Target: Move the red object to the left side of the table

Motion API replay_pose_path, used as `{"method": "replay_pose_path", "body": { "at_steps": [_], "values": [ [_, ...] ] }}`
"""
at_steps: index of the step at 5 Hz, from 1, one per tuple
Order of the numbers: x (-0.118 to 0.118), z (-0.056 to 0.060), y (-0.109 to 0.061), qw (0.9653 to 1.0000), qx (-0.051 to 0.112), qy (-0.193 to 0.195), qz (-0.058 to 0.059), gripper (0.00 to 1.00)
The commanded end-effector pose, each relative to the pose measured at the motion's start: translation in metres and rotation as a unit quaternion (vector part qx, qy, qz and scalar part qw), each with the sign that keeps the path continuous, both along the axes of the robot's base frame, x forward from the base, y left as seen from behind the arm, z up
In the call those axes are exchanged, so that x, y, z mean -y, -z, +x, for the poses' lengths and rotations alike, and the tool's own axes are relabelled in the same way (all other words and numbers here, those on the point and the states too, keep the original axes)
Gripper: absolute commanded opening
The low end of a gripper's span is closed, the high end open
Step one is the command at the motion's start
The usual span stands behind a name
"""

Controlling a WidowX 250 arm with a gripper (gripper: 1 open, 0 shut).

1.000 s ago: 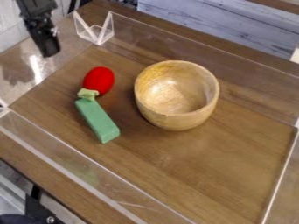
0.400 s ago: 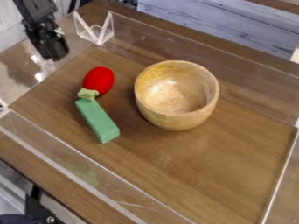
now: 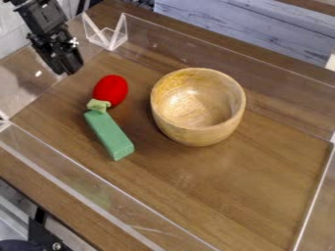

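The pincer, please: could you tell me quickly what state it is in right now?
Pincer: empty, holding nothing, hanging above and to the left of the red object; whether the jaws are open cannot be told from this view.

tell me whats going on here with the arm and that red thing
A black robot gripper hangs with its jaws apart just above and left of the small red toy fruit, holding nothing. The fruit lies on the brown wooden table, touching a green rectangular block, beside a round wooden bowl.
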State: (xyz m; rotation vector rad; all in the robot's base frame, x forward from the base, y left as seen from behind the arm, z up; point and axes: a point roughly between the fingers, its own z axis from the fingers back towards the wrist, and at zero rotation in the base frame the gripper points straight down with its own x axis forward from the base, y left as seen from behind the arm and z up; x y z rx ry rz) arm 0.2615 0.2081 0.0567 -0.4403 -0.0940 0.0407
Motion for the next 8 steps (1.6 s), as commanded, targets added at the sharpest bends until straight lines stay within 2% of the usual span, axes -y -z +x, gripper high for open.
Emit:
{"method": "replay_pose_path", "body": {
  "at_steps": [1, 4, 5, 7, 8],
  "values": [
    [-0.004, -0.002, -0.009, 0.9998, 0.015, -0.006, 0.005, 1.00],
    [0.004, 0.001, -0.021, 0.9996, 0.021, -0.014, -0.011, 1.00],
    [0.007, -0.002, -0.013, 0.9991, 0.016, -0.038, -0.011, 0.00],
    [-0.006, 0.027, -0.007, 0.9980, 0.007, -0.062, -0.012, 0.00],
    [-0.007, 0.031, -0.005, 0.9988, 0.002, -0.047, -0.012, 0.00]
  ]
}}
